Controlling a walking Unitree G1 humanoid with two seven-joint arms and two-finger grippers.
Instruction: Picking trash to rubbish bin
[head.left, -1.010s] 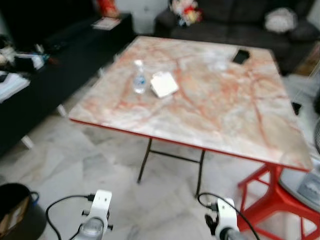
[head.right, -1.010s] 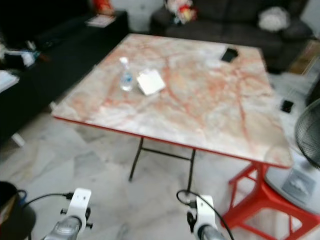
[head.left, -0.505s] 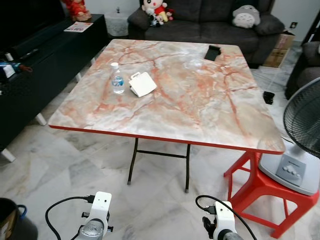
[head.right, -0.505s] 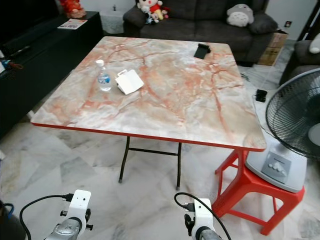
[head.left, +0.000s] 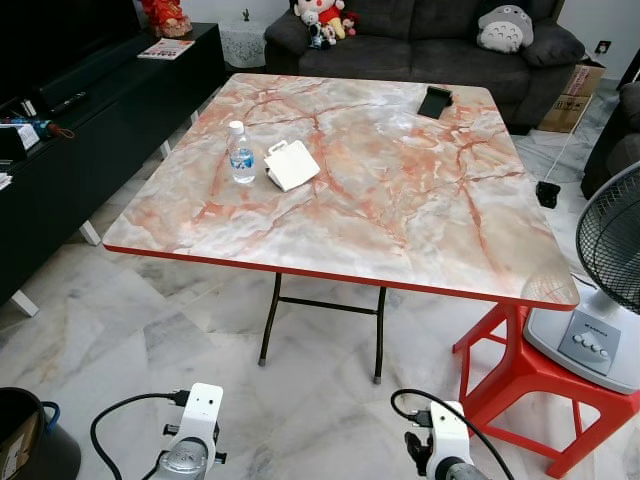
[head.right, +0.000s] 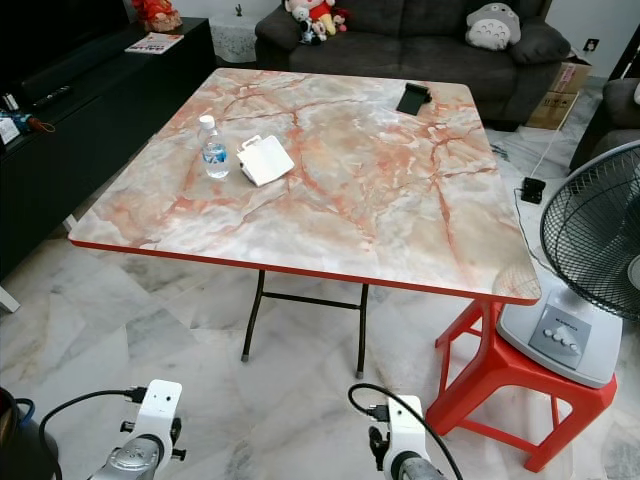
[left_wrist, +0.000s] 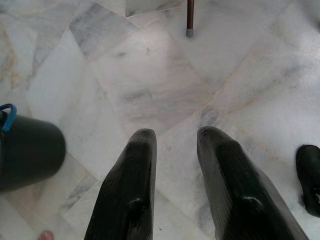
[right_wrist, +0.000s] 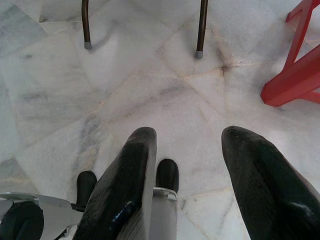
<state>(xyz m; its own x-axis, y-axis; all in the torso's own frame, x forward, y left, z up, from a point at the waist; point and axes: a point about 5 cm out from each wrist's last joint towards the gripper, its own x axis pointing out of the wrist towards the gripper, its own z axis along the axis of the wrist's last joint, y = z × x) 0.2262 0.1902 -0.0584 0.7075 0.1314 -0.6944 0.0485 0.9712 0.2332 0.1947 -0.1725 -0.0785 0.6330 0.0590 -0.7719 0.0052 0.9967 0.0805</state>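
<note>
1. Two hands hang low in front of the robot, both empty: the left hand has its black fingers parted a little over the pale marble floor, and the right hand has its fingers spread wider over the same floor, near two thin dark legs of the worktop.
2. Beside the left hand, on the floor, stands a black rubbish bin with a blue handle loop (it sits at the robot's left, low and close).
3. Ahead stands a square worktop with a pink-veined marble top and a red edge.
4. On the worktop's far left part a small clear water bottle stands upright, with a white folded packet just beside it; these look like the trash to collect.
5. A dark flat object lies near the far edge, well apart from the other two.
6. To the robot's right a red stool carries a fan; a dark sofa lies beyond.
7. The step in hand seems to be the approach. To do it well, the robot should probably walk around to the worktop's left side so the bottle comes within reach, keeping clear of the bin, then take the bottle around its body with fingers well spread.
</note>
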